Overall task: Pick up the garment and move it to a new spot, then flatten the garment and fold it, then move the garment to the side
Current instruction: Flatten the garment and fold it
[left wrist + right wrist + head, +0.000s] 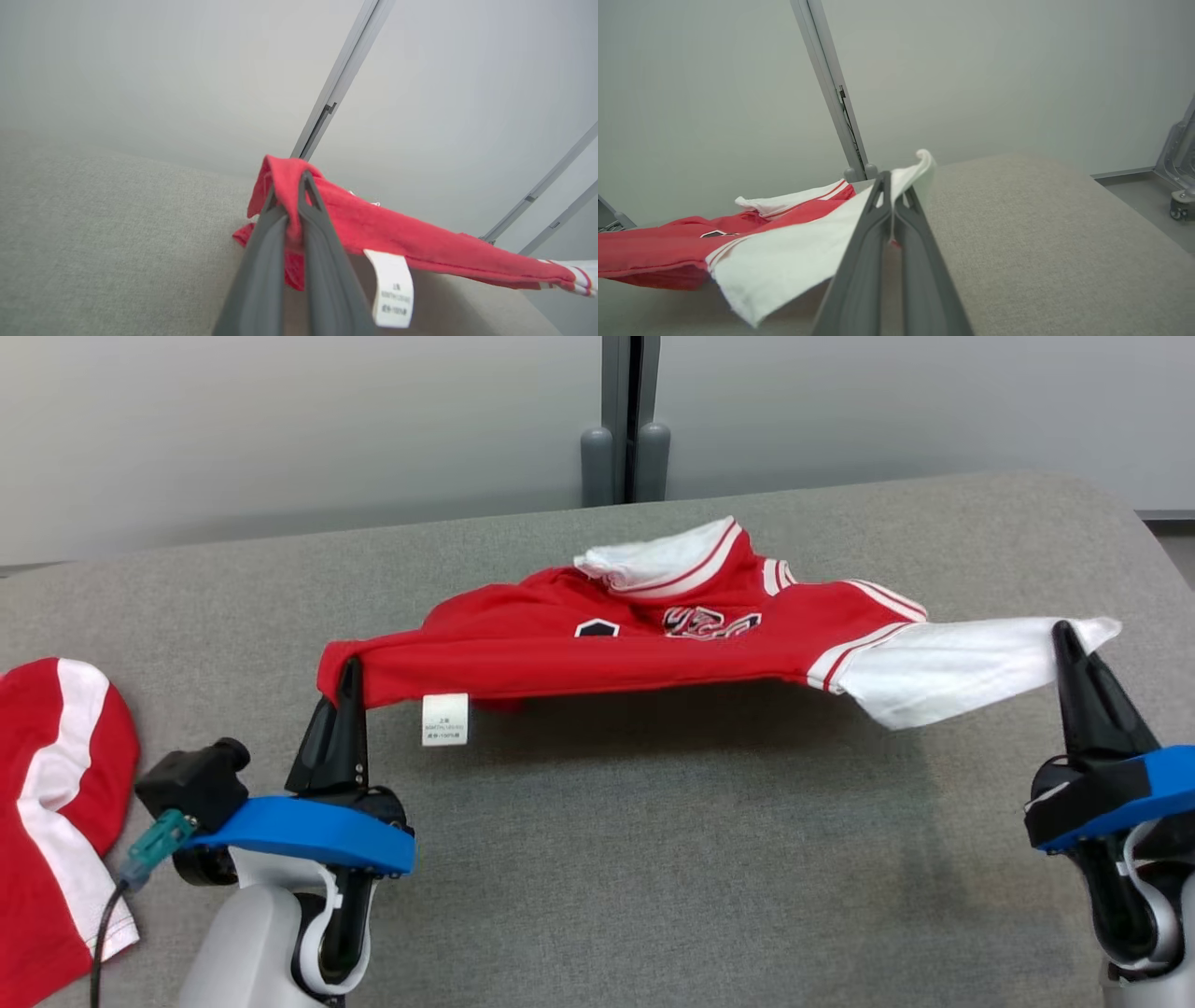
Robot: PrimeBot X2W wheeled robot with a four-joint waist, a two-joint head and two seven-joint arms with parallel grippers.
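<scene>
Garment point(597, 653) suspended above grey surface point(653, 859), stretched between both grippers.
Fingers of left gripper point(351, 665) clamped together on red hem corner; fingers of right gripper point(1062, 633) pinched tight on white sleeve tip.

Head looks down, wrist views close, all sharing garment point(597, 658)

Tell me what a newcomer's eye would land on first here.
A red and white garment hangs stretched over the grey table. The left gripper pinches its red corner, the right gripper its white sleeve. Another red piece lies at the table's left edge.
</scene>
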